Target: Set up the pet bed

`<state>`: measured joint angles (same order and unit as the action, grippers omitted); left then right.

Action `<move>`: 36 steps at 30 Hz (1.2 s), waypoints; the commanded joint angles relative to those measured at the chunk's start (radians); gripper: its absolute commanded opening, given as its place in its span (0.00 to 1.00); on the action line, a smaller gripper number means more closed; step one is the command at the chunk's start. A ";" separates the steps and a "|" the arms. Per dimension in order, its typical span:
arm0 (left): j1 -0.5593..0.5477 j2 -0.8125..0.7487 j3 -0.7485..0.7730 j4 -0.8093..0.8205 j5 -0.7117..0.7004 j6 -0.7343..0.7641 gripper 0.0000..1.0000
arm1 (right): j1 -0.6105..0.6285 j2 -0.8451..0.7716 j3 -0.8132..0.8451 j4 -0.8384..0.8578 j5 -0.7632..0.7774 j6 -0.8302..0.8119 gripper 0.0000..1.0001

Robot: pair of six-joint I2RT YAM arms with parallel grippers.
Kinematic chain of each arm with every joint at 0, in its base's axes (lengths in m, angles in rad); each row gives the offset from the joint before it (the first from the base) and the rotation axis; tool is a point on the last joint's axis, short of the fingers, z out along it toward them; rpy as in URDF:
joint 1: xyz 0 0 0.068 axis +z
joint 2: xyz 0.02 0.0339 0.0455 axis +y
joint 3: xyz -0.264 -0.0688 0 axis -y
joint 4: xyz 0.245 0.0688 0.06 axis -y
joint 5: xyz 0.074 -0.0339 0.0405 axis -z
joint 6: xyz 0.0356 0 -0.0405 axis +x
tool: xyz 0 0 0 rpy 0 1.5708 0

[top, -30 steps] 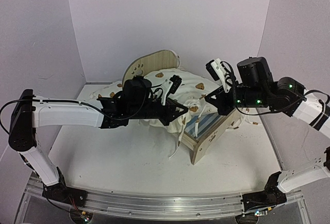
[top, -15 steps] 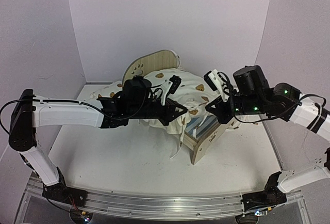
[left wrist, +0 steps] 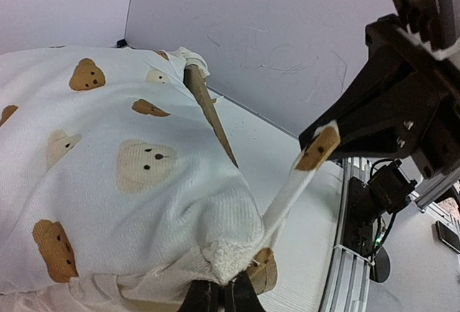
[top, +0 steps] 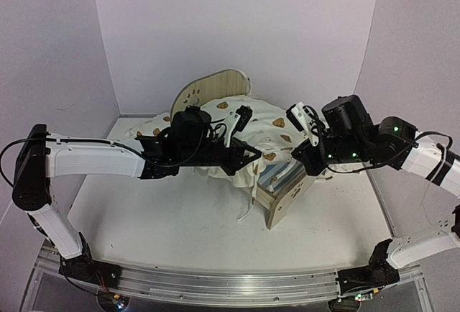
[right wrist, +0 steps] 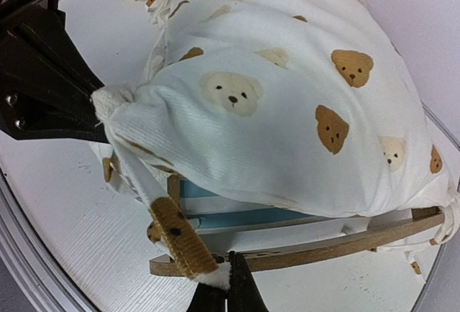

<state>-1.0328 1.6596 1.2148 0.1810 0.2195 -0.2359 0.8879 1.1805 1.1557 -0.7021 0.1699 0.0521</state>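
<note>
Pet bed (top: 287, 198) sits mid-desk (top: 180, 244), centre of the top view. It is angled, with the footboard toward lower right and the rounded headboard (top: 208, 88), paw cutout showing, at upper centre. The blue-and-white striped base (top: 277, 175) shows only in a small gap at the foot end.

Bear-print cushion (top: 262, 126) is bunched over the frame and covers most of it. Its ruffled edge spills onto the desk left of the bed.

Left fingers (left wrist: 203, 302), bottom centre of the left wrist view, are together, clamped on a gathered corner of the cushion. Right fingers (right wrist: 243, 296), bottom centre of the right wrist view, are together, pinching the end of a tie (right wrist: 172, 234) that comes off that same corner. The tie runs taut between the two. Both arms meet over the foot end of the bed, tips near each other, above the desk.

In the right wrist view, the bed's plywood edge and blue base show under the cushion's lower edge. A loose strap (top: 248, 200) hangs down the bed's near side in the top view.

The only print on the fabric is the bear-face pattern.
</note>
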 commanded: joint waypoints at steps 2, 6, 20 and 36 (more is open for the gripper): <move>0.005 0.001 0.006 0.038 0.020 -0.003 0.00 | -0.003 -0.003 0.135 -0.051 0.052 -0.043 0.00; 0.005 0.002 0.004 0.041 0.020 -0.005 0.00 | -0.003 -0.007 0.150 -0.078 0.038 -0.044 0.00; 0.005 0.004 -0.001 0.046 0.030 -0.011 0.00 | -0.003 0.070 0.077 -0.034 -0.069 -0.030 0.00; 0.003 0.068 -0.027 0.074 0.078 -0.052 0.00 | -0.003 0.192 -0.066 0.145 -0.139 0.025 0.00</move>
<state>-1.0328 1.7142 1.2087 0.1875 0.2760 -0.2642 0.8864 1.3693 1.1229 -0.6609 0.1013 0.0315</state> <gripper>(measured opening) 0.029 0.020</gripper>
